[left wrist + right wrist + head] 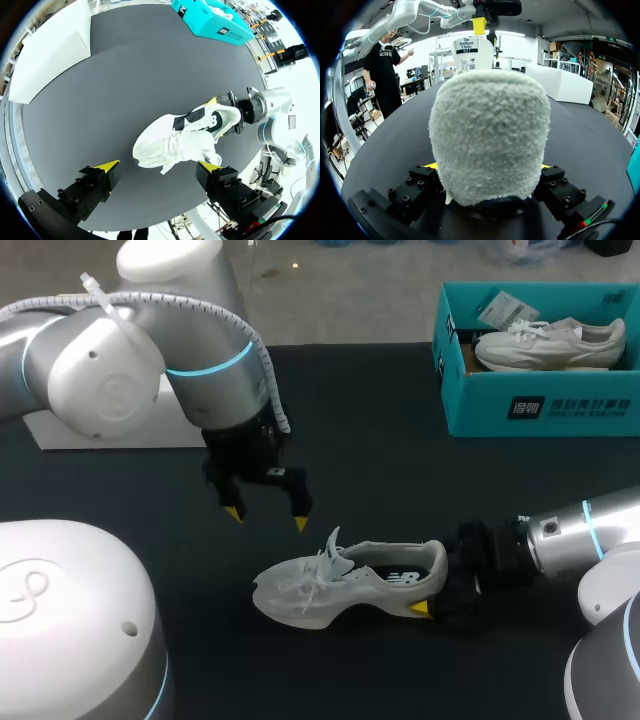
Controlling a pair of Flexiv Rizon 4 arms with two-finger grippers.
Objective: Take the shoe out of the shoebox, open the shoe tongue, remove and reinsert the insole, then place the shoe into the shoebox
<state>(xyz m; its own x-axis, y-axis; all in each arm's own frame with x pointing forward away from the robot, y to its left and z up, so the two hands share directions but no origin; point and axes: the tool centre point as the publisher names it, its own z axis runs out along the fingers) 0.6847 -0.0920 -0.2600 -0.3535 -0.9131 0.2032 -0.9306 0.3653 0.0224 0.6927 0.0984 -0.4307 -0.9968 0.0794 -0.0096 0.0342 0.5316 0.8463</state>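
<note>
Shoe [350, 585] is out of the shoebox [540, 405], sitting on the black surface [400, 460] in the near-middle area. Its toe points toward the left arm's side and its heel toward the right arm [570, 530].

Right jaws: clamped on the shoe's heel, one finger on each side. The right wrist view shows the fuzzy heel [490, 145] filling the gap, with only slivers of the yellow fingertips [431, 165] showing on either side. One tip also shows under the heel from the head view.

Left jaws: spread wide and holding nothing. They hang above the surface just beside the shoe's toe and laces, with no contact. In the left wrist view the shoe [185, 137] lies ahead of the two yellow fingertips [107, 166], roughly between them, clear of both.

Left arm [170, 330] comes in from the far-left corner.

The shoebox is teal and open, at the far right of the surface, well apart from the shoe. A second shoe [550, 343], white, lies inside it.

A white block [110, 430] sits at the far left edge, behind the left arm.
</note>
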